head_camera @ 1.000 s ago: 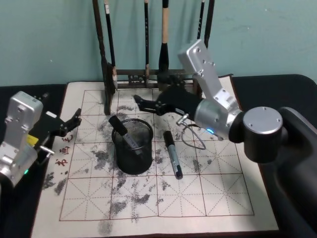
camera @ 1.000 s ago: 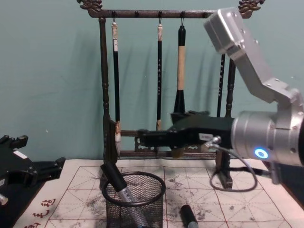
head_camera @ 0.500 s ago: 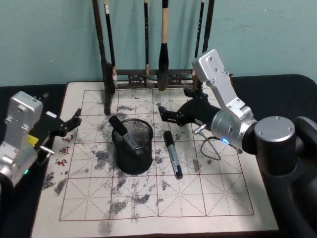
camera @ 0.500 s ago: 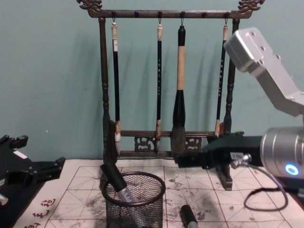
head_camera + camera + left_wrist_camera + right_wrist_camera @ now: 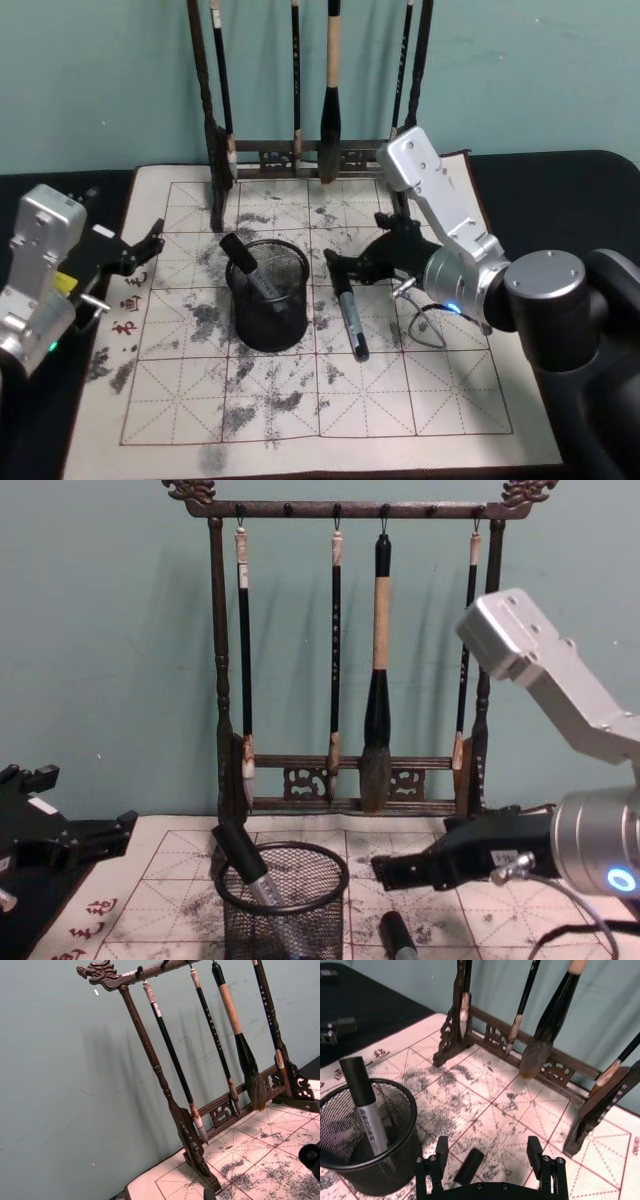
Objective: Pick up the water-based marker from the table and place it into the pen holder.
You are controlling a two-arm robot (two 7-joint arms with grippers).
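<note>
Right claw (image 5: 487, 1152) gapes above marker (image 5: 350, 310); red characters (image 5: 127, 300) edge mat (image 5: 400, 400).

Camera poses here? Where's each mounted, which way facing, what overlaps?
Head: high, looking down at pen holder, loose marker, left gripper parked left, right gripper above the marker.
Chest: low, facing forward at brush rack; right gripper reaches in from the right.
Left wrist: on the parked arm, facing the brush rack.
Right wrist: looks along its open fingers at marker and pen holder.
Shared: all four see the brush rack.
</note>
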